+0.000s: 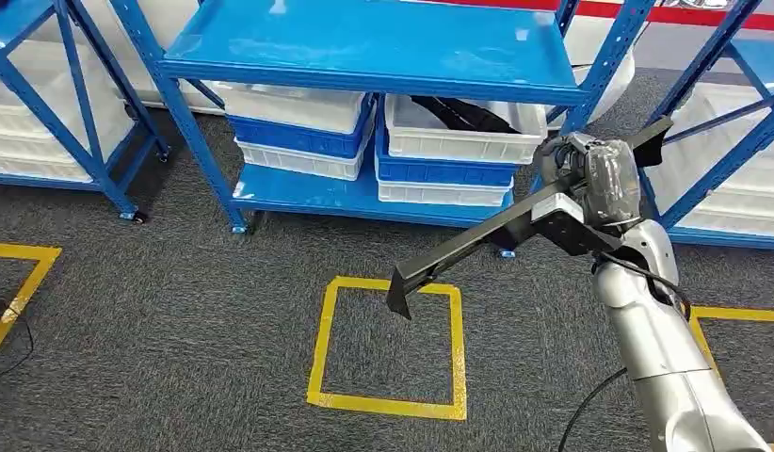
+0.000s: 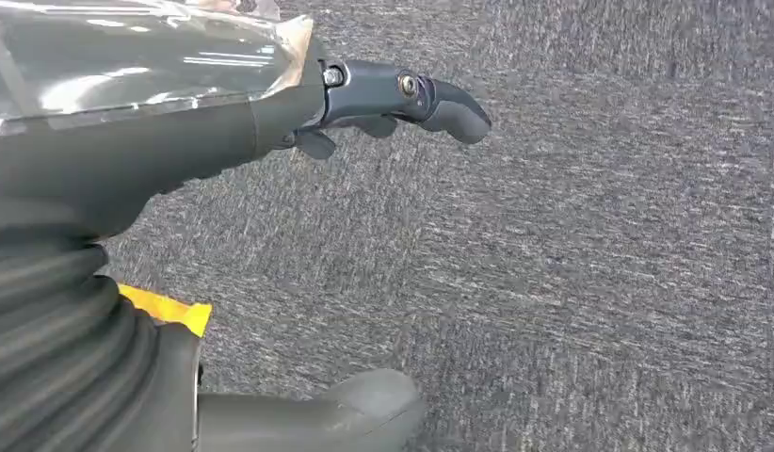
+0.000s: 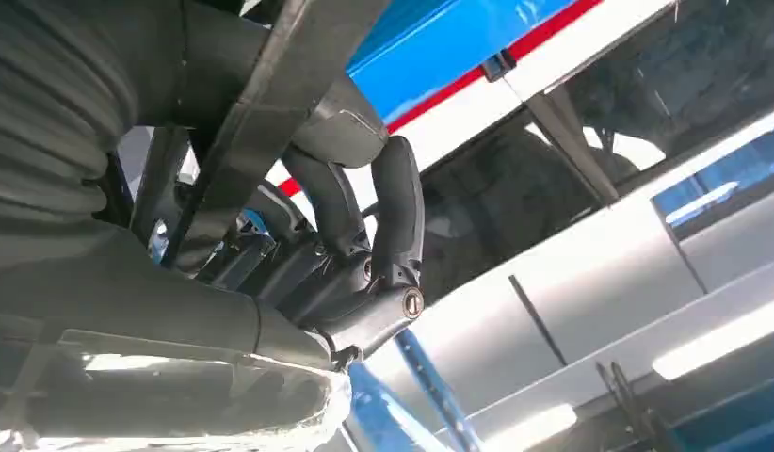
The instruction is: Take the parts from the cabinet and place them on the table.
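My right hand [image 1: 590,174] grips a long black angled part [image 1: 459,252], held up in front of the blue cabinet [image 1: 364,47]. The part slants down toward the yellow floor square [image 1: 388,344], its low end hanging above that square. In the right wrist view the dark fingers [image 3: 369,217] curl around the part [image 3: 270,113]. Another black part [image 1: 463,115] lies in a white bin [image 1: 463,137] on the cabinet's low shelf. My left hand [image 2: 270,235] hangs over grey carpet with thumb and fingers apart and nothing in it.
Stacked blue and white bins [image 1: 303,132] fill the low shelf. More blue racks stand at the far left [image 1: 54,104] and right [image 1: 732,141]. Yellow tape marks [image 1: 21,282] lie on the grey carpet. A black cable [image 1: 590,400] runs by my right arm.
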Controlling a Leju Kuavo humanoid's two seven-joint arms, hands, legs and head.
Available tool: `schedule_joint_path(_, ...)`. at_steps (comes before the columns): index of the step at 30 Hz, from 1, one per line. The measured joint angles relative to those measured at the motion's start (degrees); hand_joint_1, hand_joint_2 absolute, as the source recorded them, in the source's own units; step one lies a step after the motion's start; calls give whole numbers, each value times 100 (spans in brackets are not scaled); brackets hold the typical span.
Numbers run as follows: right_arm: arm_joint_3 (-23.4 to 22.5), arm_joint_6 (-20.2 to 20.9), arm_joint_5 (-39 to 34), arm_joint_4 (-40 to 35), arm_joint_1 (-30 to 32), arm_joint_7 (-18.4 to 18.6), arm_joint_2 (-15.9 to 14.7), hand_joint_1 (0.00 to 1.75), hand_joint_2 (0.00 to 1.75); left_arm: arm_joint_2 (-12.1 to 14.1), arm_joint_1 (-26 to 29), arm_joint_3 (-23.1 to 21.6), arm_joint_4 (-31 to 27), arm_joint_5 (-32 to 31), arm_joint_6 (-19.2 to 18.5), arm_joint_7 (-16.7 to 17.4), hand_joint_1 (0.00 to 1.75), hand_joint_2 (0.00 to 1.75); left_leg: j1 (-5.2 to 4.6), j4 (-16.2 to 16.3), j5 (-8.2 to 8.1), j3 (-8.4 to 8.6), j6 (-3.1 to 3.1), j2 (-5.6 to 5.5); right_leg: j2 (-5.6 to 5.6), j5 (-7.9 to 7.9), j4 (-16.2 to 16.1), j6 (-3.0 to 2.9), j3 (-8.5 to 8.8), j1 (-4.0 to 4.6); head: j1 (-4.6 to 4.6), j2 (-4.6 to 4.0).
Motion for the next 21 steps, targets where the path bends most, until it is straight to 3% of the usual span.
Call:
schedule_joint_path(1,-17,-4,22,-28,24,0,9,175,175,2,1,11,0,0,-2,-6,0,175,12,-26,65,-3,-45,12,22,-14,-89,-44,-22,56,-22,0)
schedule_joint_path(3,-37,-9,72,-28,53,0,20,175,175,9,6,28,0,7,-9,-13,0,175,10,-65,165,-14,-92,10,25,39,-72,-89,-84,70,0,0)
schedule_joint_path(4,-50,-13,87,-28,84,2,28,175,175,15,17,31,0,7,-13,-17,0,175,-7,-78,199,-36,-130,-4,18,101,-115,-147,-129,15,-11,0)
schedule_joint_path(5,-59,-18,109,-28,99,2,33,175,175,15,17,33,0,7,-13,-24,0,175,29,-7,40,-94,-168,-12,2,150,-118,-198,-122,-87,-2,0)
schedule_joint_path(7,-111,-28,164,-30,128,17,48,175,175,9,22,31,2,-4,-31,-48,0,175,53,657,-573,-282,-228,-11,-8,233,-115,-320,-198,-65,-26,0)
schedule_joint_path(8,-140,-33,175,-39,151,17,48,175,175,11,20,33,0,-9,-33,-54,0,175,56,1134,-824,-428,-255,-10,-18,263,-112,-325,-237,-57,-20,0)
schedule_joint_path(9,-162,-39,186,-46,186,17,48,175,175,13,21,31,0,-13,-37,-57,0,175,58,1546,-971,-544,-281,-8,-21,296,-109,-324,-276,-49,-26,0)
schedule_joint_path(10,-190,-42,208,-57,243,20,48,175,175,11,24,33,2,-22,-53,-59,0,175,66,1760,-991,-566,-295,-8,-22,322,-106,-311,-311,-49,-24,0)
schedule_joint_path(11,-230,-44,238,-72,303,26,48,175,175,11,26,31,0,-35,-61,-66,0,175,80,1663,-894,-439,-304,-6,-23,339,-101,-308,-338,-51,-26,0)
schedule_joint_path(12,-260,-46,256,-85,348,33,48,175,175,13,24,31,0,-48,-66,-70,0,175,98,1309,-707,-184,-306,-6,-22,349,-85,-293,-359,-55,-26,0)
schedule_joint_path(14,-321,-55,267,-136,384,42,37,175,175,28,16,31,0,-66,-74,-72,0,175,133,324,-385,439,-301,-7,-18,351,-22,-282,-406,-58,-28,0)
schedule_joint_path(15,-356,-68,269,-166,386,44,26,175,175,31,-1,31,0,-79,-87,-72,0,175,103,139,-498,577,-272,-23,-15,361,3,-264,-476,-20,-33,0)
schedule_joint_path(16,-395,-77,275,-192,397,53,13,175,175,33,-1,31,0,-100,-90,-78,0,175,91,83,-461,539,-223,-33,-16,386,13,-226,-500,-9,-20,0)
schedule_joint_path(18,-443,-94,273,-234,444,55,-15,175,175,37,5,28,0,-125,-94,-87,0,175,62,64,-462,509,-208,-32,-14,441,4,-143,-528,-7,-24,0)
schedule_joint_path(19,-472,-94,282,-256,471,55,-37,175,175,37,1,28,0,-125,-101,-87,0,175,68,4,-426,491,-151,-27,-10,464,3,-103,-544,19,-18,0)
schedule_joint_path(20,-507,-94,289,-278,488,55,-66,175,175,35,-4,28,0,-131,-103,-87,0,175,110,-55,-369,488,-64,-6,-12,370,68,-95,-620,3,-22,0)
schedule_joint_path(21,-542,-94,297,-304,501,55,-83,175,175,31,-11,28,-2,-136,-107,-92,0,175,88,-76,-325,452,1,-7,-4,194,269,-131,-723,4,-9,0)
